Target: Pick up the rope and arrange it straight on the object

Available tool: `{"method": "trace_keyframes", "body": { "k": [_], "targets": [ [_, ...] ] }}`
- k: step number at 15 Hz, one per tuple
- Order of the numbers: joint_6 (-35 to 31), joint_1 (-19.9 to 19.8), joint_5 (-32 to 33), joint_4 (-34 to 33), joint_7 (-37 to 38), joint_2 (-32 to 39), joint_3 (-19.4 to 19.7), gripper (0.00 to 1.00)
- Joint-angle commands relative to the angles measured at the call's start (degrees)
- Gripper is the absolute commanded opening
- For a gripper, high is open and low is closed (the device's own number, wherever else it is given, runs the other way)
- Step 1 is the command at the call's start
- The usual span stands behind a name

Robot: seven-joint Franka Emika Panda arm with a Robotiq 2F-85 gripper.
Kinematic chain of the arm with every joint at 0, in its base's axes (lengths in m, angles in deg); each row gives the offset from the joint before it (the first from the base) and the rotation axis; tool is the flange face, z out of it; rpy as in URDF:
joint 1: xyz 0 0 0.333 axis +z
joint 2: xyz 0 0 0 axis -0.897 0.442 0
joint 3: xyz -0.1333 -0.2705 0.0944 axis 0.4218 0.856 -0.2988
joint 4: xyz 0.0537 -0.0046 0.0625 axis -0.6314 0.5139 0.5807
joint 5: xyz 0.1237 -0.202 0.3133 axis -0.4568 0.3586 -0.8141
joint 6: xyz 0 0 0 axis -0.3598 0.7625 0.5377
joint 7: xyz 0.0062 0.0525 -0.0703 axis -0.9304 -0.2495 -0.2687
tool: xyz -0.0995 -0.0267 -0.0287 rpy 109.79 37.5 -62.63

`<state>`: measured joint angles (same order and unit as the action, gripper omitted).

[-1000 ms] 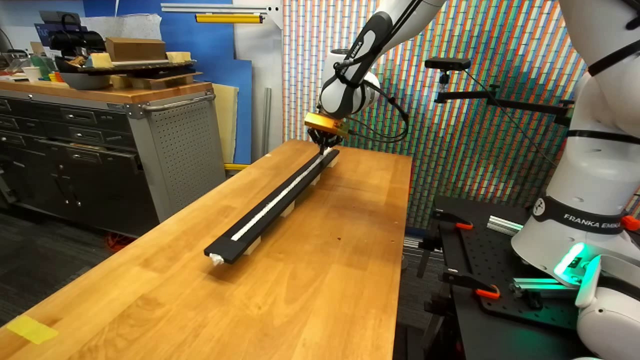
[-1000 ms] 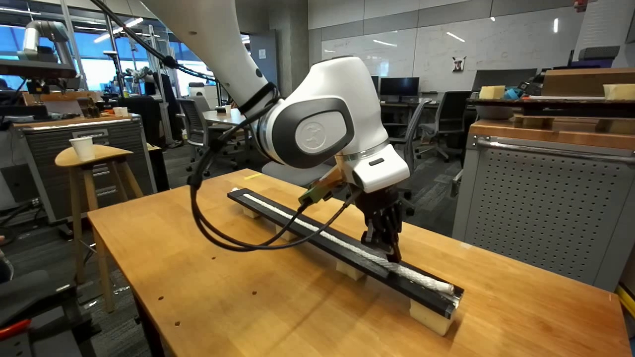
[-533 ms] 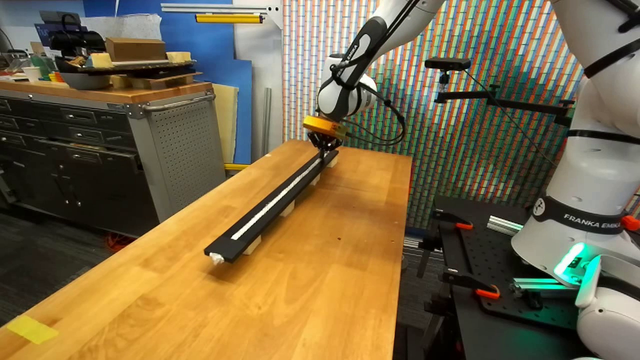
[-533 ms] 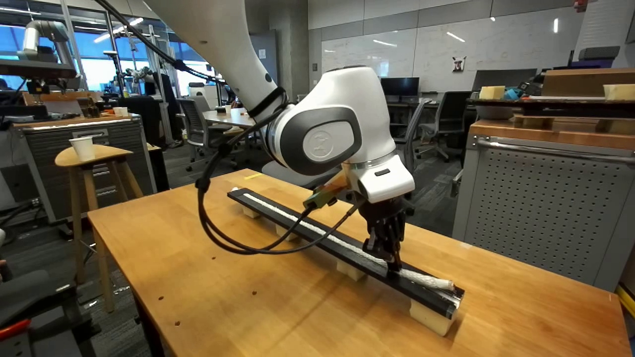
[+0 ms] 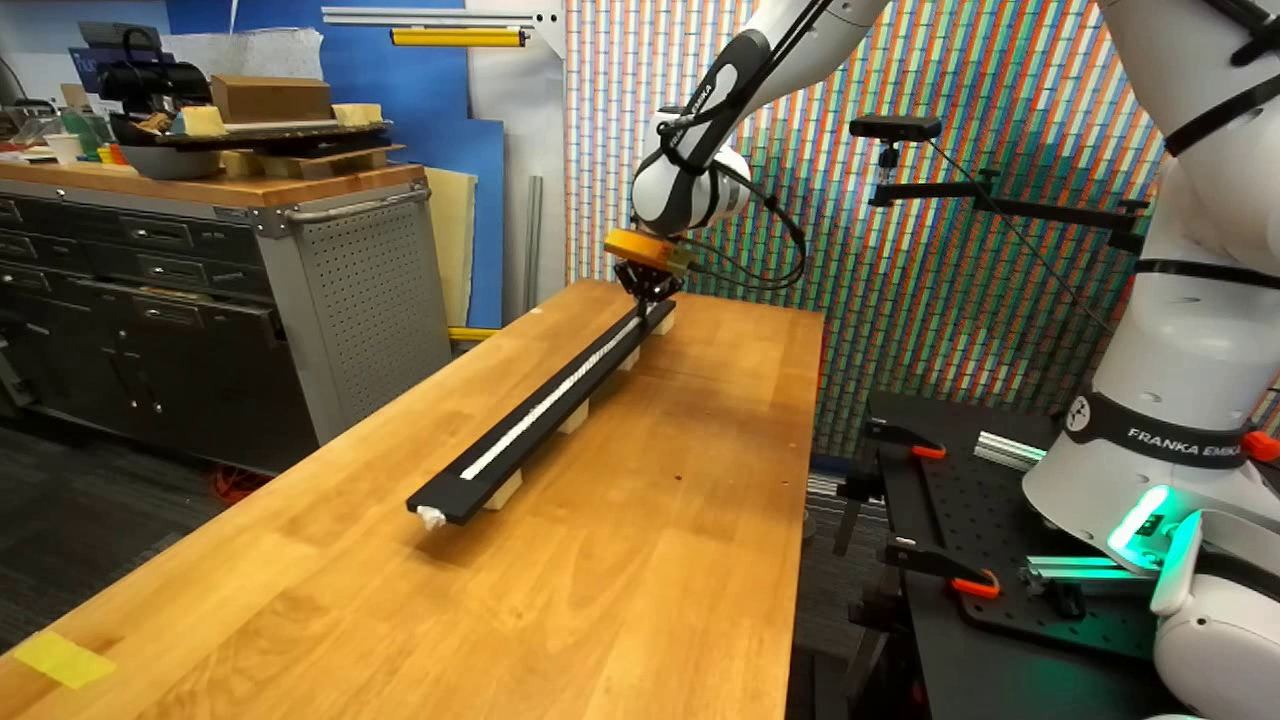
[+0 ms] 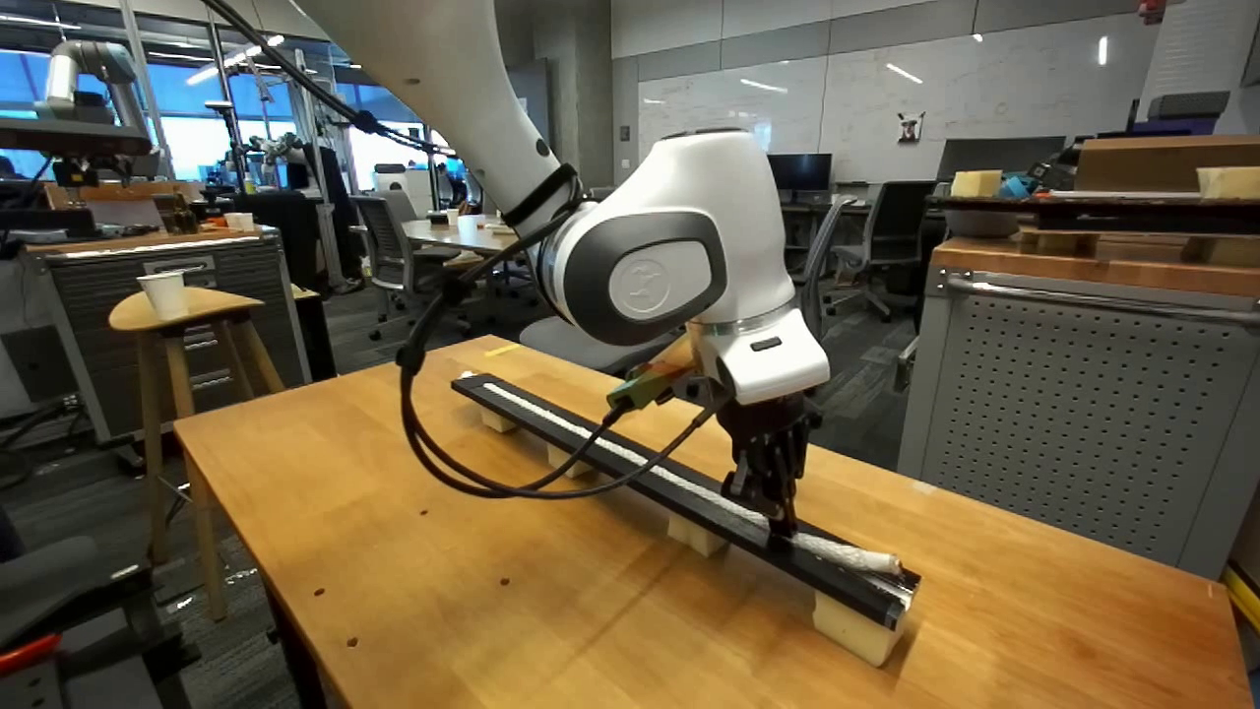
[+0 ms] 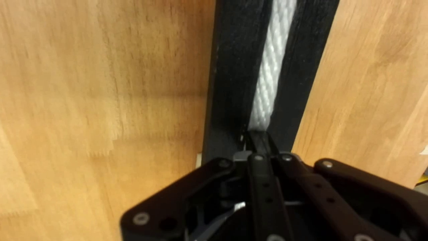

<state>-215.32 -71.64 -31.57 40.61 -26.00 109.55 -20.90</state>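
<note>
Black band (image 5: pixel 1163 437) reads "FRANKA EMIKA"; end effector (image 7: pixel 258 136) pressed together, touching rope (image 7: pixel 272 67).

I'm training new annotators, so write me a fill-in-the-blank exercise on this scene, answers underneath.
The white twisted rope runs ____ (along/across) the long, narrow black bar.
The jaws of the black two-finger gripper are ____ (open/shut).
Pale rectangular blocks hold the bar ____ (above/against) the wooden tabletop.
On the pale wooden stool, the white tapered cup sits ____ (upright/overturned).

Missing words: along; shut; above; upright.
</note>
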Motion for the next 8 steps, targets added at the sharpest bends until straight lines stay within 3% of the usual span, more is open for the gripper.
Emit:
{"method": "trace_keyframes", "body": {
  "k": [1, 8],
  "targets": [
    [-0.5, 0.2, -1.3, -0.4, -1.5, 1.1, -1.4, 0.00],
    [-1.7, 1.2, -0.9, 1.7, 0.0, -0.3, 0.7, 0.00]
  ]
}}
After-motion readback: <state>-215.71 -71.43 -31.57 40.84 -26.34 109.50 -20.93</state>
